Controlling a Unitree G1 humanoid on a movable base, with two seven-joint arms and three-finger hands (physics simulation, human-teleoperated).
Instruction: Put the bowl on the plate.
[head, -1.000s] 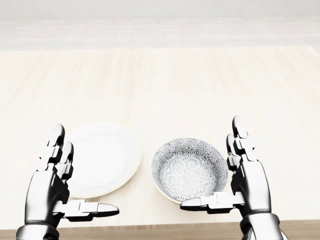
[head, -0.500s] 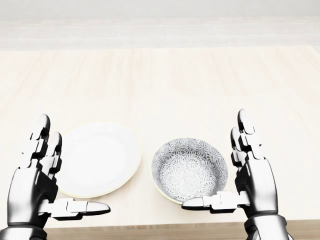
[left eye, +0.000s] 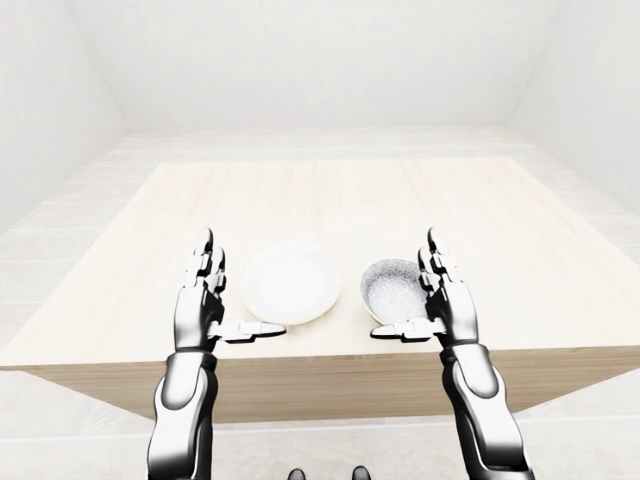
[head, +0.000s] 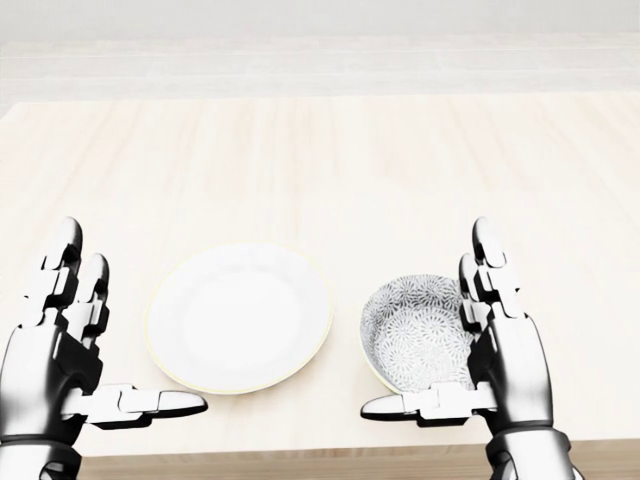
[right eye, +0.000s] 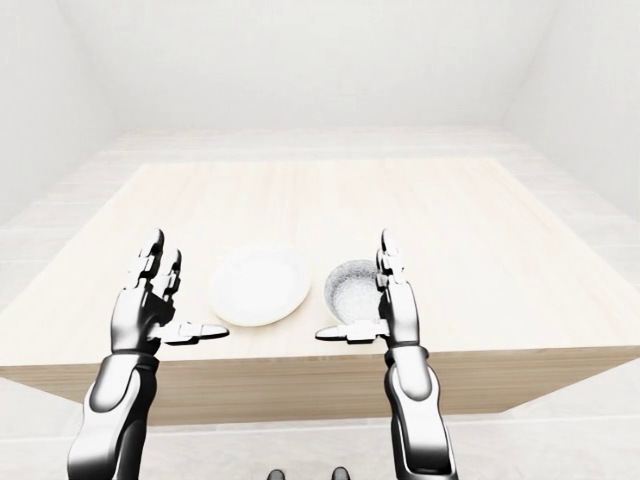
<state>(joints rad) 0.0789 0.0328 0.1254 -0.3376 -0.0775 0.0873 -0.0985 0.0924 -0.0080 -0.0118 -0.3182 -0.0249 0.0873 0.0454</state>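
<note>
**Head view.** Right hand (head: 512, 365): fingers (head: 487, 262) upright and spread, thumb held out sideways, grasping nothing. The patterned bowl (head: 412, 335) sits just left of these fingers, which hide its right rim. The thumb crosses below its lower rim; whether they touch cannot be told. Left hand (head: 50, 360): fingers likewise apart and empty, thumb pointing toward the white plate (head: 240, 318), which lies apart from the fingertips to their right. Bowl and plate rest side by side, apart, on the pale wooden table (head: 320, 160). White walls (left eye: 320, 60) surround the table.
</note>
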